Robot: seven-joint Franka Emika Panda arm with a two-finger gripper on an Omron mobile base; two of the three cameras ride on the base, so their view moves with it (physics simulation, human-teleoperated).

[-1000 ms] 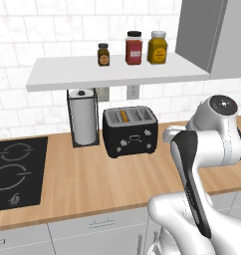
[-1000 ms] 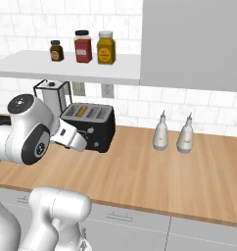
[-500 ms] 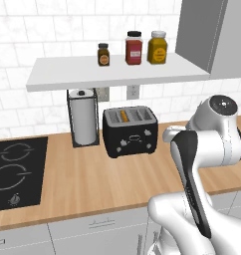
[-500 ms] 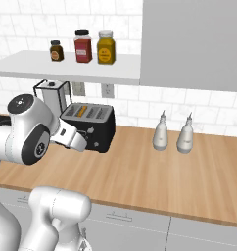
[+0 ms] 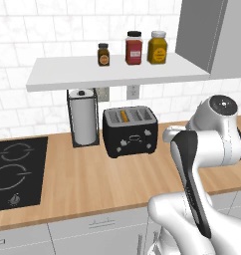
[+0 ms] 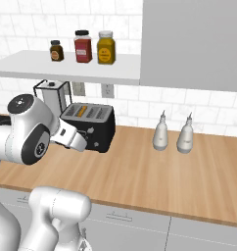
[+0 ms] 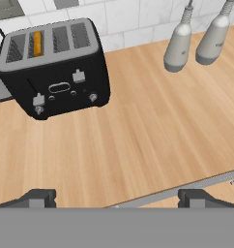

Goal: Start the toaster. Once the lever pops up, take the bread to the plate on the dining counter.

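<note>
The black toaster (image 7: 56, 68) stood upper left on the wooden tabletop (image 7: 138, 140), an orange bread (image 7: 37, 42) slice in its second slot. Two grey bottles (image 7: 178, 46) stood upper right. The tool (image 7: 114, 198) hung spread wide.

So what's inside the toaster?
One slot of the toaster holds a slice of bread, just its orange top edge showing. The rest is hidden down inside.

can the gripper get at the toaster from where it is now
Probably yes. In the hand view the open gripper faces the toaster across bare wooden counter, with nothing between them. The two grey bottles stand off to the side.
</note>
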